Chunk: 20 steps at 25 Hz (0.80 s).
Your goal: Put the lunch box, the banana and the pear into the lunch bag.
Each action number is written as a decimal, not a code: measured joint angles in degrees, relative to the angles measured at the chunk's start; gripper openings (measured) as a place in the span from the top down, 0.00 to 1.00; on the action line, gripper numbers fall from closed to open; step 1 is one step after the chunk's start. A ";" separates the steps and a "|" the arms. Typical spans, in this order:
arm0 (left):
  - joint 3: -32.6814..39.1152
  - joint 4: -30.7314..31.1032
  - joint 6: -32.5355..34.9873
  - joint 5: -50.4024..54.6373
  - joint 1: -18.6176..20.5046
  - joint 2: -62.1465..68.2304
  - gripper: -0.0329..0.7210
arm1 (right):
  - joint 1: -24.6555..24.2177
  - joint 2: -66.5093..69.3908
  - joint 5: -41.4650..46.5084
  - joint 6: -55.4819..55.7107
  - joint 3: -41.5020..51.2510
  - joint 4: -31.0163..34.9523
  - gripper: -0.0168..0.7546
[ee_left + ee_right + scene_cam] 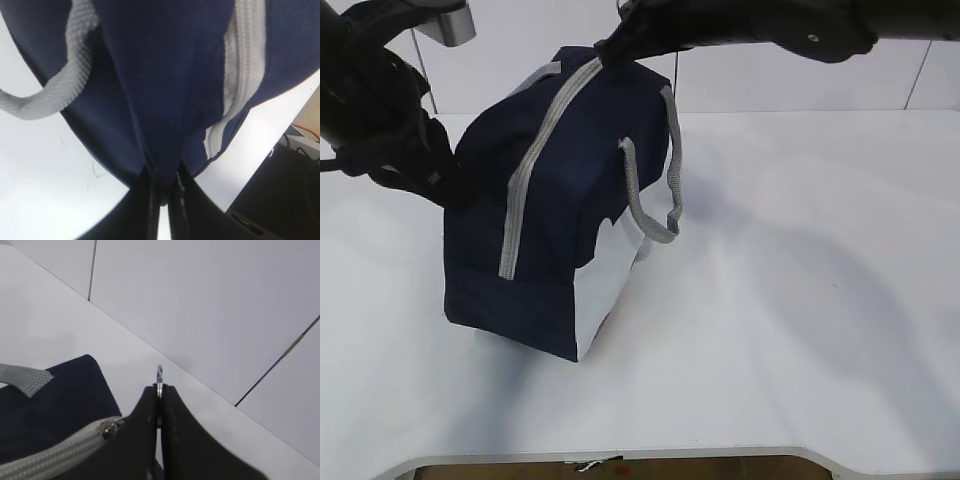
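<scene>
The navy lunch bag (pixel 555 220) stands on the white table (pixel 800 300), tilted, with its grey zipper (pixel 535 165) shut along the top and a grey handle (pixel 655 190) hanging on the right side. My left gripper (pixel 448 185) is shut on a fold of the bag's navy fabric (pixel 160 125) at its left end. My right gripper (pixel 610 48) is shut on the metal ring pull (pixel 159 377) at the far end of the zipper (pixel 60 452). The lunch box, banana and pear are not visible.
A white panelled wall (pixel 800 80) runs behind the table. The table's front edge (pixel 620 458) is near the bottom of the exterior view. Dark equipment and cables (pixel 295 165) lie beyond the table edge in the left wrist view.
</scene>
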 joint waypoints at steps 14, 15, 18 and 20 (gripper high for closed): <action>0.00 0.00 0.00 0.92 0.00 0.00 0.95 | -2.04 8.53 2.22 0.12 -8.70 0.51 0.96; 0.00 0.00 0.00 0.92 0.00 0.00 0.95 | -2.44 8.80 2.22 0.12 -8.81 0.61 0.96; 0.00 0.00 0.00 0.71 0.00 0.00 0.95 | -3.55 9.42 2.22 0.25 -8.81 1.00 0.96; 0.00 0.00 0.00 0.49 0.00 0.00 0.95 | -3.82 9.78 2.12 0.25 -8.81 1.11 0.96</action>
